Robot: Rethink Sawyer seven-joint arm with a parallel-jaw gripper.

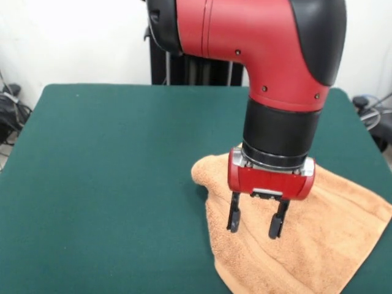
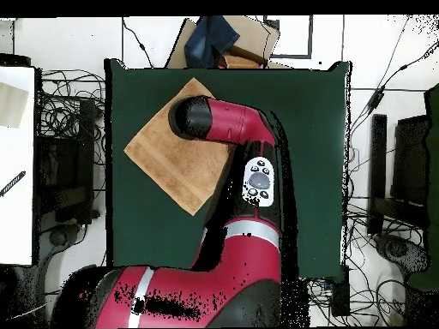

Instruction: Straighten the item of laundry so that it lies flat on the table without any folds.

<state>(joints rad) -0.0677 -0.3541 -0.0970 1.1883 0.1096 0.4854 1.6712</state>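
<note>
The black two-fingered claw [image 1: 253, 223] is held spread above the orange-tan terry-cloth towel [image 1: 318, 245]; the raised fold [image 1: 211, 171] could be missed.

A white wall [image 1: 73, 37] stands behind. Overhead, black cables [image 2: 64, 116] sprawl over pale floor [image 2: 377, 34], a white desk [image 2: 17, 171] at one side, cardboard [image 2: 253, 38] beyond.

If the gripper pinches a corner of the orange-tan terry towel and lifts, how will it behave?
The orange-tan terry-cloth towel will probably droop limply: it already bunches in a soft hump by the open gripper. It looks light and should lift easily. Pushed sideways, it would likely wrinkle rather than slide, since looped terry probably grips the dark green felt-like table.
</note>
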